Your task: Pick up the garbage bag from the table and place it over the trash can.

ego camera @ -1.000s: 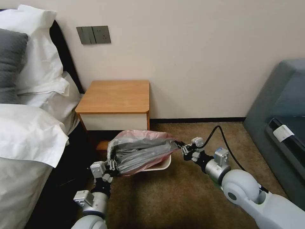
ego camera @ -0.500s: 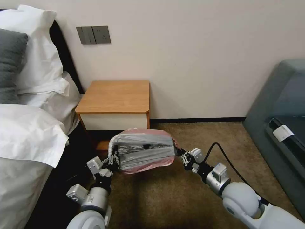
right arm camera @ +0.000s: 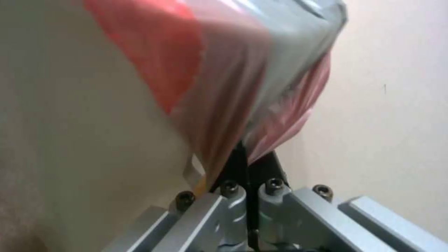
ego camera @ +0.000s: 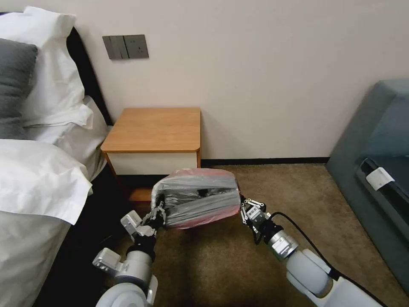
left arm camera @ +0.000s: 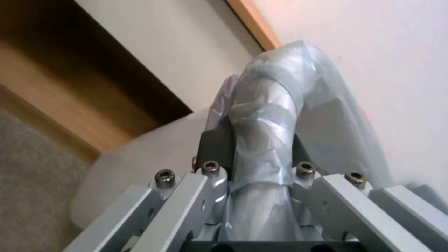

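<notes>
Gripping opposite edges, left gripper and right gripper clamp the garbage bag; overstretching risks tearing it.

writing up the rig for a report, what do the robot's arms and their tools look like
Both arms have pale grey-white rounded shells ending in silver metal wrist cylinders with small boxy grey modules. The left tool and right tool are black at the base with slim grey metal linkage fingers fixed by dark hex bolts. A black cable loops along the right forearm.
</notes>
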Available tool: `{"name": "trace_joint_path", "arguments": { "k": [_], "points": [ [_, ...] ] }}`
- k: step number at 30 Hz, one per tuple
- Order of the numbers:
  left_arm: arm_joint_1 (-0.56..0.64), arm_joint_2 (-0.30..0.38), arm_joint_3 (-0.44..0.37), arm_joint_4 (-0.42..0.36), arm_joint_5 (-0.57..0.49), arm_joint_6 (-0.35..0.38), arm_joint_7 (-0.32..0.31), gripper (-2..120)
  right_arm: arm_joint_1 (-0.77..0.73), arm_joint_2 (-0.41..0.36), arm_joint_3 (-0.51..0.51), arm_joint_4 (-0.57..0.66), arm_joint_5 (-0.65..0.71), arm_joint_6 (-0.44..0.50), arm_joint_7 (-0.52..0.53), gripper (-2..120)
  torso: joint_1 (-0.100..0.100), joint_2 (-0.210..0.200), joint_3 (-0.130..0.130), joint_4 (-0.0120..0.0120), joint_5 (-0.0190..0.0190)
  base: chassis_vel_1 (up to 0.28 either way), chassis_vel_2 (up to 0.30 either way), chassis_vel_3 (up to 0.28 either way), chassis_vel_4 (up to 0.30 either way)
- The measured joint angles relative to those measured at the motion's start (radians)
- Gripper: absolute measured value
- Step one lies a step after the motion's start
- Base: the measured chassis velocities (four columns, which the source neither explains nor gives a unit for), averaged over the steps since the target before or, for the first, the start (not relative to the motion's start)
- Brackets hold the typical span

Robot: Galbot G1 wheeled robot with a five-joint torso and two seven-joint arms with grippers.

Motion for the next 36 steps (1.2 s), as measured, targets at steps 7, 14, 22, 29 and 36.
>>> {"name": "trace_joint_path", "arguments": {
  "k": [7,14,22,29,36],
  "points": [
    [0.009,-0.021,0.025,-0.018,-0.011,0.009,-0.004,14,0.006,0.025,0.003,-0.048,-0.131,0.002,0.032,0,0.000,0.000,0.000,0.0000,0.0000,0.000,0.000,0.000,0.000],
    [-0.004,-0.025,-0.003,0.016,0.030,0.004,-0.004,14,-0.002,0.031,0.009,-0.038,-0.196,0.007,0.053,6,0.000,0.000,0.000,0.0000,0.0001,0.000,0.000,0.000,0.000],
    [-0.027,0.018,-0.098,0.071,0.121,-0.003,0.002,8,-0.047,0.007,0.037,0.029,-0.201,0.010,0.057,30,0.000,0.000,0.000,0.0000,-0.0001,0.000,0.000,0.000,0.000],
    [-0.051,0.055,-0.179,0.121,0.173,-0.038,0.041,7,-0.063,-0.010,0.057,0.089,-0.185,0.013,0.059,57,0.000,0.000,0.000,0.0001,-0.0002,0.000,0.000,0.000,0.000],
    [-0.057,0.056,-0.185,0.168,0.216,-0.081,0.073,7,-0.052,0.001,0.057,0.136,-0.072,0.002,0.055,80,0.000,0.000,0.000,0.0001,0.0000,0.000,0.000,0.000,0.000]
  ]
}}
